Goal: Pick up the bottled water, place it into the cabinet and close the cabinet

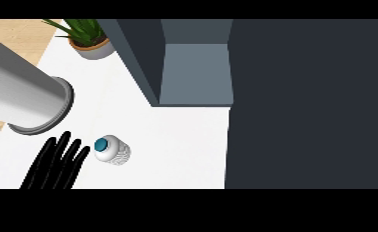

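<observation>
Head view: the bottled water stands upright on the white surface in the lower left of the frame, its blue cap facing up. Just left of it, apart from the bottle, the left robot hand shows with fingers straight and spread, holding nothing. The cabinet sits open at upper centre, its dark door filling the right side. A potted plant stands at upper left, and a grey cylinder stands at the left edge.

no readable text, labels, brands or numbers anywhere
</observation>
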